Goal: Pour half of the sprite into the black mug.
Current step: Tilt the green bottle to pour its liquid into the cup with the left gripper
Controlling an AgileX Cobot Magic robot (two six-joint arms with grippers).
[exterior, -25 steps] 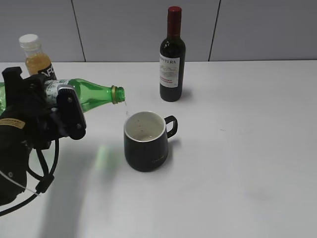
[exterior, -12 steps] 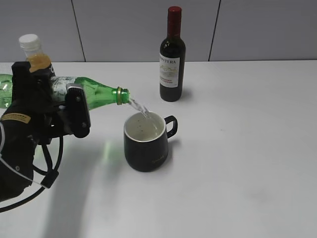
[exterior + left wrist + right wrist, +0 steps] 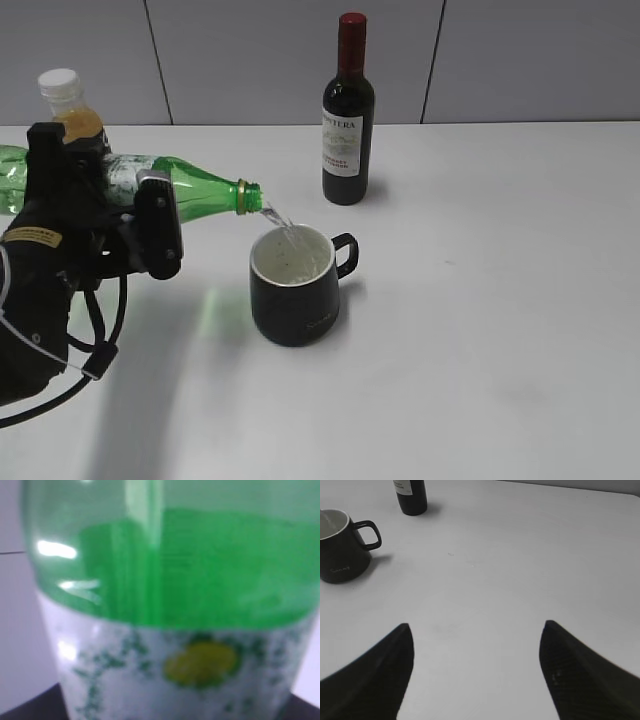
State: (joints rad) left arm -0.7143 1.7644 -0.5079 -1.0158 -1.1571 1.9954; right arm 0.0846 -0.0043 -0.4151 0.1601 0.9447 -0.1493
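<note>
My left gripper (image 3: 125, 215) is shut on the sprite (image 3: 195, 190), a green bottle with a pale label, held nearly level with its open mouth over the black mug (image 3: 293, 285). A clear stream runs from the mouth into the mug's white inside. The left wrist view is filled by the blurred green bottle and its label (image 3: 175, 675); the fingertips show at the bottom corners there. The mug stands left of centre with its handle to the right, and shows in the right wrist view (image 3: 342, 547). My right gripper (image 3: 476, 640) is open and empty above bare table, out of the exterior view.
A dark wine bottle with a red top (image 3: 348, 112) stands behind the mug to the right, also at the top of the right wrist view (image 3: 411, 496). An orange juice bottle with a white cap (image 3: 68, 108) stands behind my left arm. The white table (image 3: 500, 300) stretches to the right.
The bottle has tipped further and its mouth moved right and over the mug; the drip became a steady stream into the mug. The mug has not moved.
</note>
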